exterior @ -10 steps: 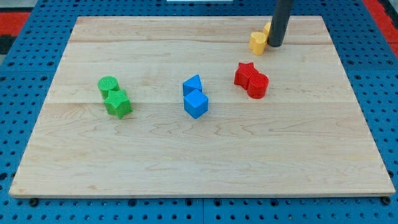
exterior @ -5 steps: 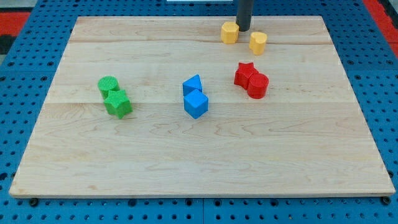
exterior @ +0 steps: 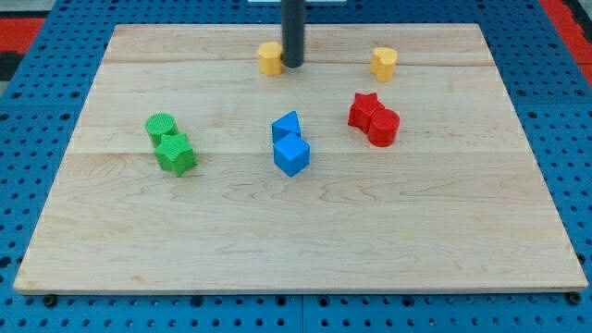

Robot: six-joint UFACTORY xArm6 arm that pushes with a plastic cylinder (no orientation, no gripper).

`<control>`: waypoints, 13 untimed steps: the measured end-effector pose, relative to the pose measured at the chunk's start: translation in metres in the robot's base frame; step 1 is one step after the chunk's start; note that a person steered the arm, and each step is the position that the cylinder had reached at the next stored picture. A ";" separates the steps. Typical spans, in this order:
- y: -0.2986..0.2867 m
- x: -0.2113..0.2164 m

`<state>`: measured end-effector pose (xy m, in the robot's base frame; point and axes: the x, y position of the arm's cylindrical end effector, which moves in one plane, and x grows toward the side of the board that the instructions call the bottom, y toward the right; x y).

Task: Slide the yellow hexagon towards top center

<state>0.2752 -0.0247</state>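
In the camera view, my tip (exterior: 292, 66), a plain rod end with no jaws to open or close, stands on the wooden board (exterior: 296, 240) touching the right side of the yellow hexagon (exterior: 269, 58), which sits near the view's top edge, just left of centre. Well to the right lies a yellow heart-shaped block (exterior: 384, 64). Below it a red star (exterior: 364, 108) touches a red cylinder (exterior: 384, 127); mid-board a blue triangular block (exterior: 287, 126) touches a blue cube (exterior: 291, 154), and at left a green cylinder (exterior: 161, 127) touches a green star-like block (exterior: 175, 154).
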 end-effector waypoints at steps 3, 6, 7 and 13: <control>-0.090 0.026; -0.103 -0.003; -0.080 0.003; 0.012 -0.032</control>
